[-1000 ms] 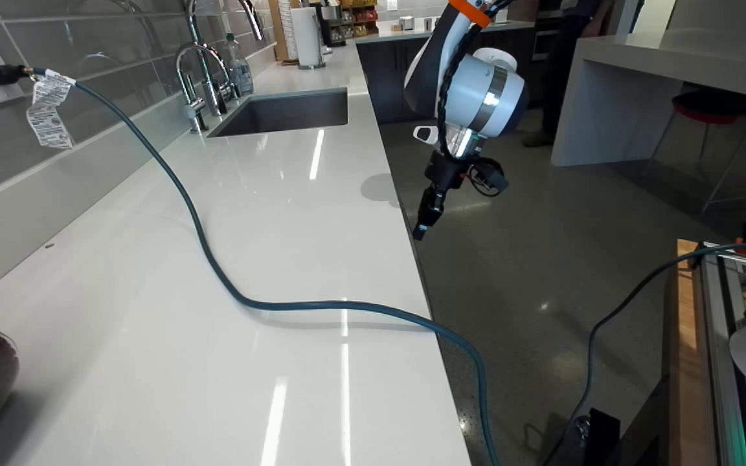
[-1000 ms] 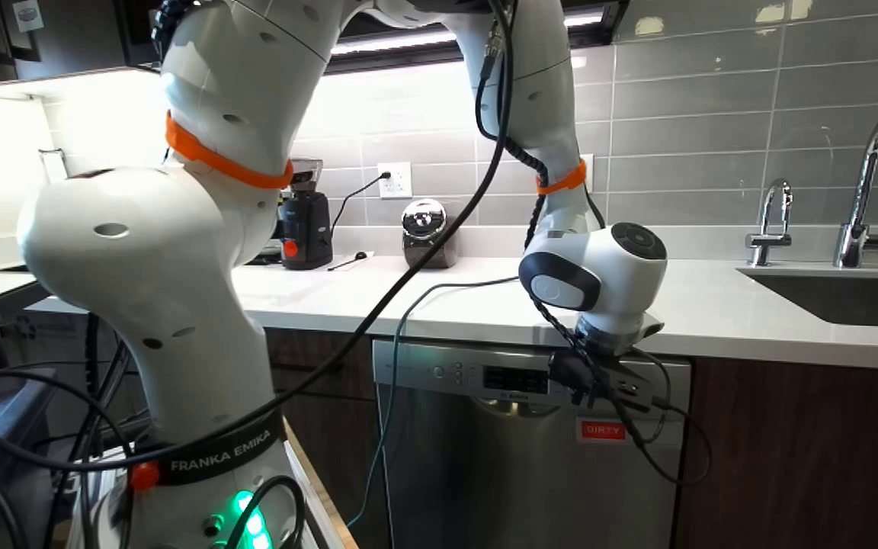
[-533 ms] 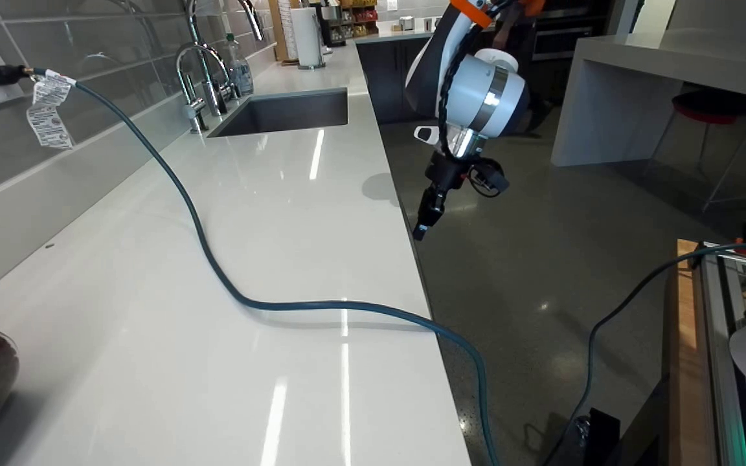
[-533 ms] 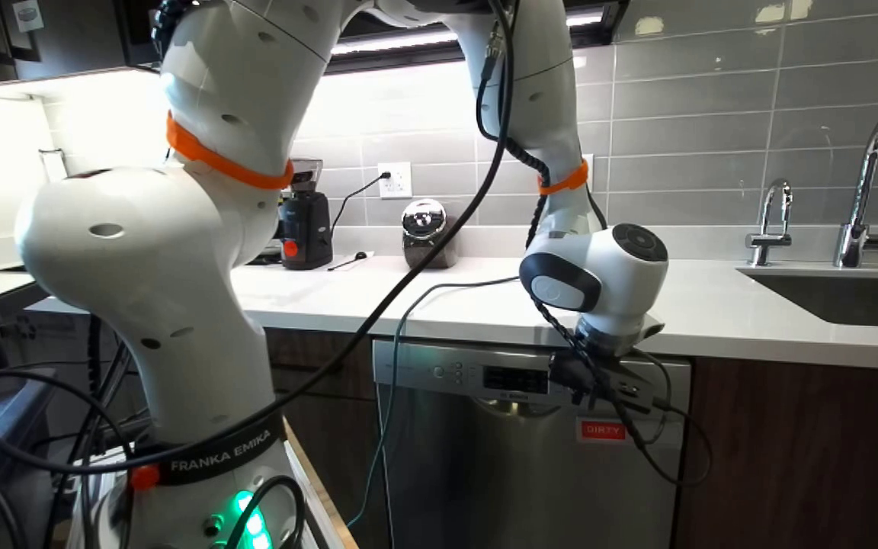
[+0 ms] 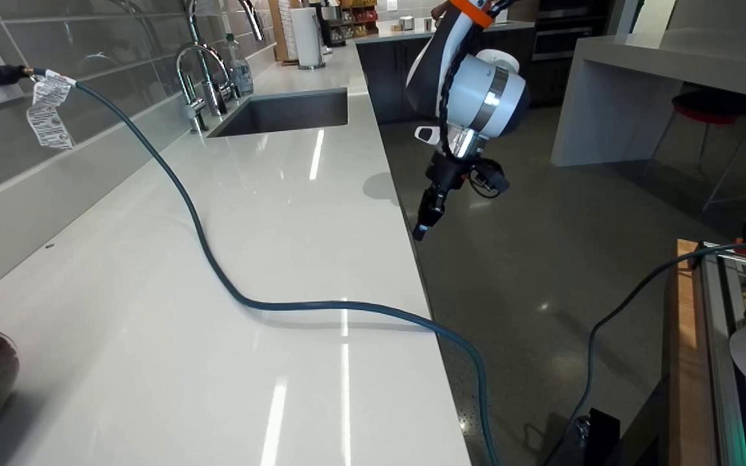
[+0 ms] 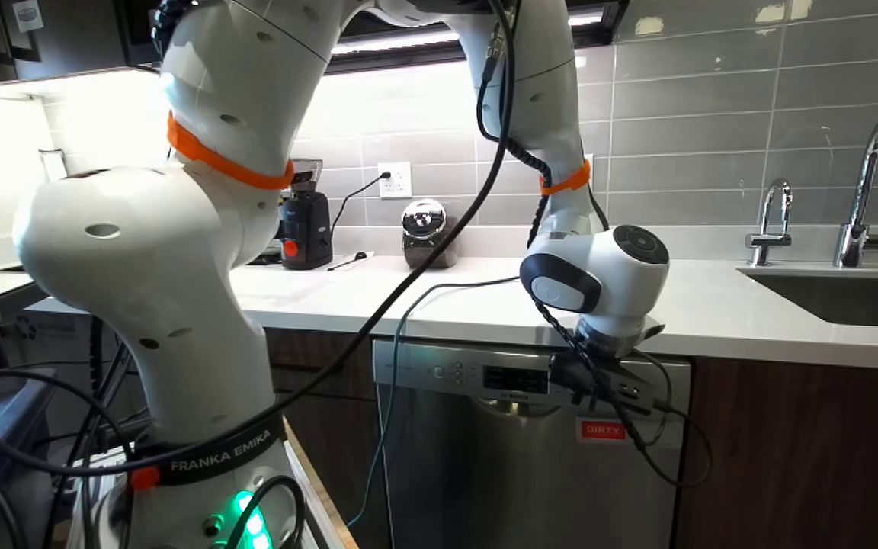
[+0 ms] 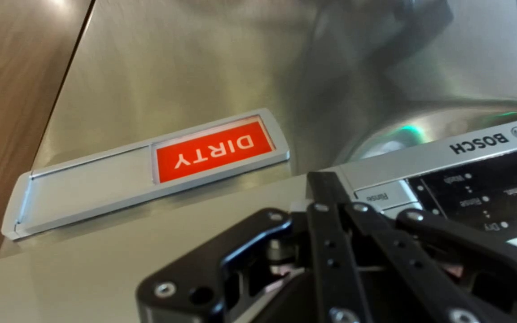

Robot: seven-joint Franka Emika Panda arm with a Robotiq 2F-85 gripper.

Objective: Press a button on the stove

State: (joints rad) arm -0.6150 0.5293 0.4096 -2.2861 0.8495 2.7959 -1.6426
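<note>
Barely shifted since the earlier frame

In an exterior view, holds the arm [image 5: 486,97] bent down, with gripper [image 5: 419,233] tilted just off the counter [image 5: 308,252]. In an exterior view, reaches before the dishwasher [image 6: 515,473]. In the wrist view, shows fingertips [image 7: 322,190] pinched together just beside the Rinse button [image 7: 389,194]; cannot tell whether touching.

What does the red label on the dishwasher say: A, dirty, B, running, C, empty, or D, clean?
A, since the red label on the dishwasher reads DIRTY in an exterior view, and the same word shows upside down in the wrist view.
</note>
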